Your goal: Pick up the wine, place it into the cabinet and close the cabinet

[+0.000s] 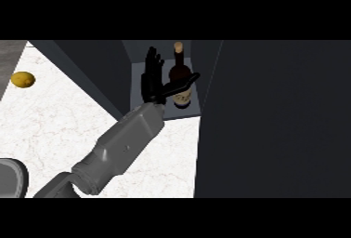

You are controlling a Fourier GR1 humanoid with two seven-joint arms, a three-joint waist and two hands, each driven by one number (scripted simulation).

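The wine bottle point(179, 69) is dark with a pale top and a light label. It stands upright inside the open cabinet point(137, 88), on its pale floor. My left hand point(152, 81) is raised just left of the bottle, fingers straight and pointing into the cabinet. Its thumb stretches right across the front of the bottle's body, touching or nearly touching it. The hand is open and hides part of the bottle's left side. My right hand is out of sight.
A wide dark panel point(274, 116) fills the right side, a door swung out from the cabinet opening. Another dark panel point(89, 69) slants along the opening's left. A yellow lemon point(22, 79) lies on the marble counter point(55, 125). A grey rounded object point(10, 179) shows at the lower left.
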